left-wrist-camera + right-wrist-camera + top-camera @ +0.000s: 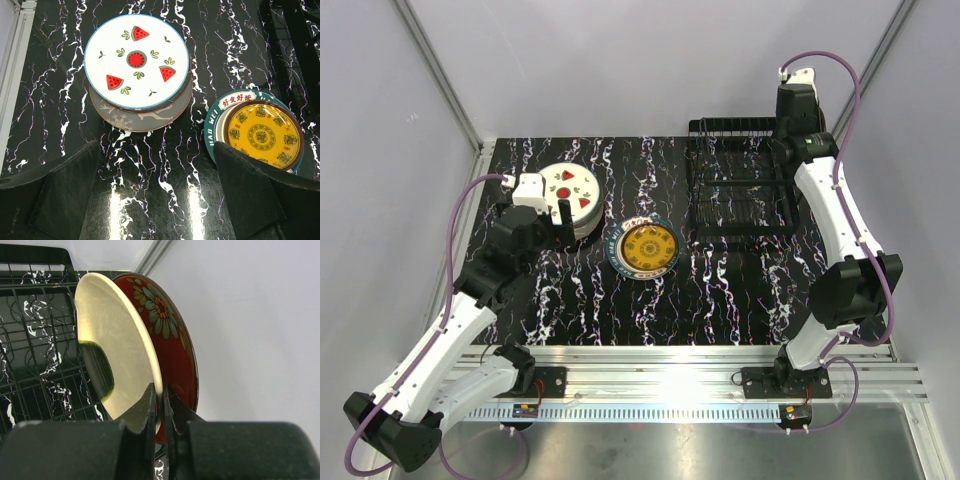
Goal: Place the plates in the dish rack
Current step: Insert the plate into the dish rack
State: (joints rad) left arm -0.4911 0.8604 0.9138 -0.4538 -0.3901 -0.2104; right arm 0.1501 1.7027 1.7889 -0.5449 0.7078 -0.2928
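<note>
Against wall (250, 315), right pincer (159, 391) grips overhead-hidden cream plate (117, 345).

From my screen, the table (740, 300) is a black top with white veins like marble, and three things rest on it. At the far left sits a stack of plates (570, 185); its top one is the watermelon plate (136, 60), white with red slices, and under it a grey-brown plate (145, 116) with a branch drawing sticks out toward me. Near the stack but apart from it, about the middle, a second stack lies flat, with a brown-rimmed yellow plate on top and a teal-rimmed plate (642, 248) at the bottom. The dish rack (740, 190) stands at the far right corner.
</note>
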